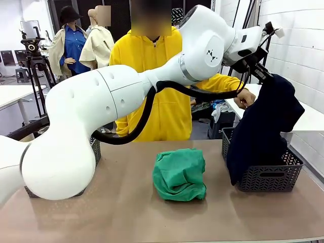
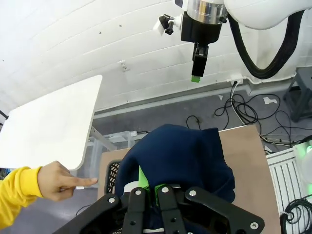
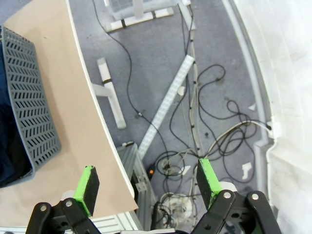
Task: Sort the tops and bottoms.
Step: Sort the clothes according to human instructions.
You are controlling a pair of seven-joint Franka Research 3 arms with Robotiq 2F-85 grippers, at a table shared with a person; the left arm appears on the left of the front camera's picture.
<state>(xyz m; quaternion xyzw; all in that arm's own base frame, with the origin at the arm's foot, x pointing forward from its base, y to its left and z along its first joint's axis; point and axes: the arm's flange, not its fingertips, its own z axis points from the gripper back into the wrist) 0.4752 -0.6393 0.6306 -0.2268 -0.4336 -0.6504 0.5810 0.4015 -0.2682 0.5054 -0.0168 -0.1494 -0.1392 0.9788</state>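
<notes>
Above basket (image 1: 271, 178) rim, left hand (image 1: 264, 75) clamps navy garment (image 1: 263, 126); green bundle (image 1: 179, 174) apart

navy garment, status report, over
Left hand shut on navy garment, hanging over grey basket. Right hand open, past table edge. Person's hand pointing near basket.

Found crumpled green cloth garment (image 1: 179, 173) mid-frame on brown tabletop (image 1: 126, 212); dark navy cloth garment (image 1: 263, 131) partly in grey lattice plastic basket (image 1: 271, 177) at right.

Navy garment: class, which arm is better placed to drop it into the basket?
Left. Its claw is shut on the navy garment, hanging over the basket; the right claw is open, empty, out over the floor.
</notes>
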